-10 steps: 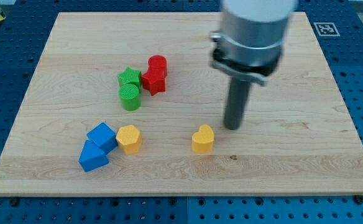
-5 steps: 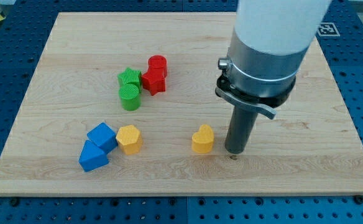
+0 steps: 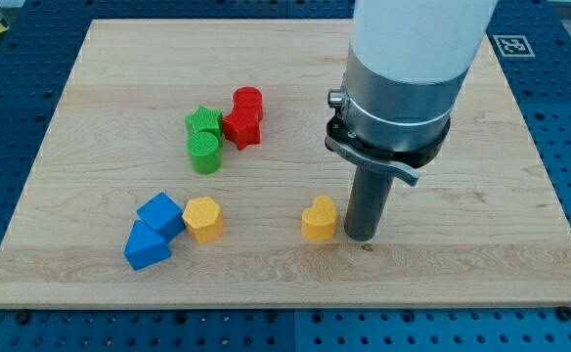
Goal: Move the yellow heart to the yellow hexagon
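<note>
The yellow heart [image 3: 318,218] lies on the wooden board [image 3: 461,147] right of centre near the view's bottom. The yellow hexagon [image 3: 203,217] lies well to its left, touching a blue block. My tip [image 3: 360,238] stands on the board just to the right of the yellow heart, very close to it or touching it. The arm's wide body hangs above the tip and hides part of the board behind it.
Two blue blocks [image 3: 159,214] [image 3: 146,245] sit at the view's lower left, next to the hexagon. A green star [image 3: 204,122], a green cylinder [image 3: 204,153], a red cylinder [image 3: 248,101] and a red block [image 3: 241,127] cluster at upper left centre.
My tip has moved down the view and then left, from above right of the yellow heart to right beside it. No block has visibly moved.
</note>
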Robot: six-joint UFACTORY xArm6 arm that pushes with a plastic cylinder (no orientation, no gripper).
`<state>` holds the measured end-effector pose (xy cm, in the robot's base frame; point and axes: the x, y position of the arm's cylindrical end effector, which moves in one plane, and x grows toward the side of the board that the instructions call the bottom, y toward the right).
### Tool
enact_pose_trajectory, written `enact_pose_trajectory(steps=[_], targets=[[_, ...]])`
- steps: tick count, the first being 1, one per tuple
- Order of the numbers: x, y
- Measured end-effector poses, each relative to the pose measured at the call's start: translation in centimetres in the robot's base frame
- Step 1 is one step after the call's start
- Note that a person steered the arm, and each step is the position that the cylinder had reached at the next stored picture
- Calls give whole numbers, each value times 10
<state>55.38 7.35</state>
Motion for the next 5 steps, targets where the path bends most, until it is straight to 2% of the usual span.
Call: enact_pose_trajectory(steps=[3,5], targets=[[-14,1],[-14,-31]])
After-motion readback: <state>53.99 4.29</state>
